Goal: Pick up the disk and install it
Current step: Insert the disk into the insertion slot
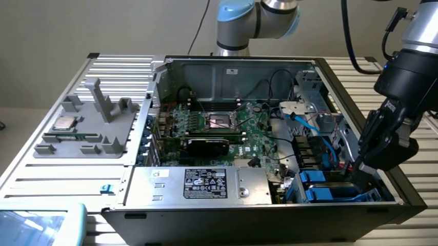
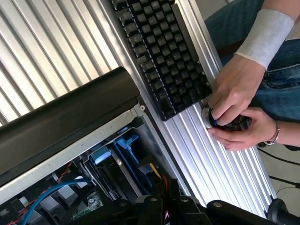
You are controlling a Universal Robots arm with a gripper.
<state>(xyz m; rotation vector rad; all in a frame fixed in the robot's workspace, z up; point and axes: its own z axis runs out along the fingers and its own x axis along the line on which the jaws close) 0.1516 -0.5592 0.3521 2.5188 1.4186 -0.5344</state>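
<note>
Seating looks to be the step in hand: the claw (image 1: 361, 165), pinched narrow seemingly on something thin, reaches down into the bay (image 1: 349, 177) at the case's (image 1: 239, 220) four o'clock in the exterior view, just beside the disk (image 1: 316, 177), whose blue bracket shows it lying in its slot. By my judgement, any next move calls for a straight, gentle push along that slot, keeping clear of the blue cable (image 1: 330, 148) at the disk's one o'clock.

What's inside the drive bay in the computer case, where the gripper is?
Blue drive brackets sit there, blue cables beside them. The gripper reaches into that corner and covers part of it; the disk can be seen beside it, in its blue bracket.
</note>
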